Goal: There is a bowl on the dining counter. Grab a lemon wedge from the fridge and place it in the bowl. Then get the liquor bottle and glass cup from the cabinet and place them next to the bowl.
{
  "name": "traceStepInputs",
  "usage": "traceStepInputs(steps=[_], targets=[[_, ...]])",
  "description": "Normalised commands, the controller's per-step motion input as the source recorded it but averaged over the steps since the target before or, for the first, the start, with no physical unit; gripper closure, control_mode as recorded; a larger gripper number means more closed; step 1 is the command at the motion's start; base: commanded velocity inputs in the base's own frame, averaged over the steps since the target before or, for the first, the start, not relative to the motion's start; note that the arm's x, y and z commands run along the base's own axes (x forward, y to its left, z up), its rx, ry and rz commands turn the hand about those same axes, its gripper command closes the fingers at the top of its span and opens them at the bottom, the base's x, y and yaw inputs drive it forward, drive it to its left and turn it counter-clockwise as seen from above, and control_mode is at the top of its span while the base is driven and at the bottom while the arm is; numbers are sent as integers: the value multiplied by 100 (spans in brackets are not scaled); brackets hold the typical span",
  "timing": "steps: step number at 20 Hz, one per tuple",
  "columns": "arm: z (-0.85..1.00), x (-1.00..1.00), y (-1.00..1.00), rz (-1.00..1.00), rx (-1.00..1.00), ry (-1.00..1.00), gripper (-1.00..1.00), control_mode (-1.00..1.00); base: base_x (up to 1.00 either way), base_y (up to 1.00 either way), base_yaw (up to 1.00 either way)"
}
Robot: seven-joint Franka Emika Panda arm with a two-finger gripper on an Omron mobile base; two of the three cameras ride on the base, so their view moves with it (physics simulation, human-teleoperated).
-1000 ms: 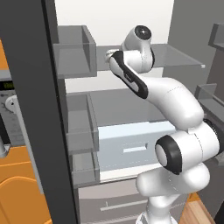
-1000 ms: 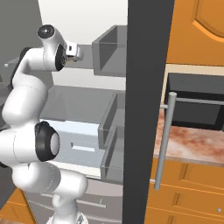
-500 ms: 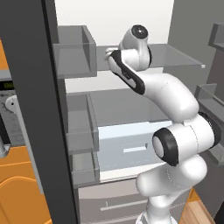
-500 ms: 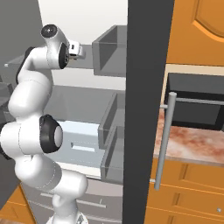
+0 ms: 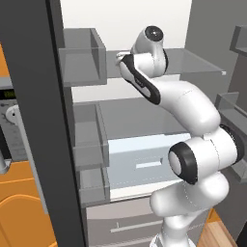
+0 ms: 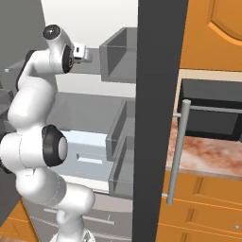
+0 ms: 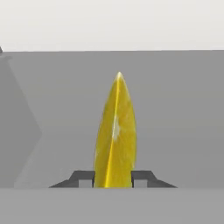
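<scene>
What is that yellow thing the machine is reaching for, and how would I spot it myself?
Start at the open fridge and follow the white arm up to the grey upper shelf. There, between the two dark fingertips of the tool, stands a lemon wedge. It is a narrow, pointed slice, the one bright yellow thing among grey surfaces.

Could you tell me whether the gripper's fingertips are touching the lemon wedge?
Touching: in the hand view both fingertips press against the lemon wedge with no gap.
</scene>
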Motion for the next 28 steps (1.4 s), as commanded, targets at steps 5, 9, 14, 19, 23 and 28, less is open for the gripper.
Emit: traceStepInputs(steps=[5,9,14,19,23,28], targets=[[0,-95,-2,0,0,-17,100,-100,0,0,0],[1,-100,-24,0,0,-12,100,-100,0,0,0],[33,-100,-51,0,-1,-1,100,-100,0,0,0],[31,-100,-58,0,-1,0,100,-100,0,0,0],[0,-100,-18,0,-3,0,100,-100,0,0,0],[0,-100,0,0,-5,0,100,-100,0,0,0]])
